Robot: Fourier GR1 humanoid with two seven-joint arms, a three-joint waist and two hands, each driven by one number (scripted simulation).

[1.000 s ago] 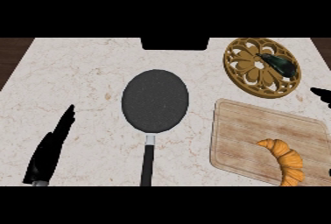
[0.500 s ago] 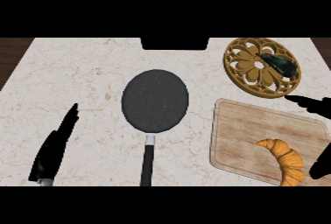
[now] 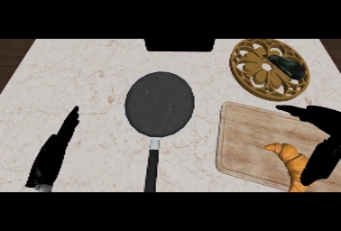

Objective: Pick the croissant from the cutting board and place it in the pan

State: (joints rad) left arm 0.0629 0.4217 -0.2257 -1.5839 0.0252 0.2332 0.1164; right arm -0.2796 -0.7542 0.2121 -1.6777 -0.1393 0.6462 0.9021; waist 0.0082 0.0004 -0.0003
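Progress: nothing has been placed yet; by my reading the task is at the reach, with grasp, lift, carry and release still to come.
Croissant (image 3: 288, 155): lies on the cutting board (image 3: 246, 140), right of the pan (image 3: 160, 109) and a little nearer the robot; golden-brown, curved, ridged in segments, likely soft and flaky.
Right hand (image 3: 324, 158): black, spread wide at the croissant's far side from the pan, fingers above and below it, unclenched and grasping nothing; its lower part covers the croissant's near end, and I cannot tell whether it touches.
Left hand (image 3: 57, 151): left of the pan, fingers straight and relaxed, resting, holding nothing.
Pan: dark, matte, oval-looking bowl with a long black handle pointing toward the robot; nothing in it.
Cutting board: pale wood with visible grain, rounded corners, raised rim.
Ornate plate (image 3: 260, 79): beyond and right of the pan; golden openwork rosette carrying a small dark object (image 3: 288, 65).
Tabletop (image 3: 80, 76): light, speckled, stone-like.
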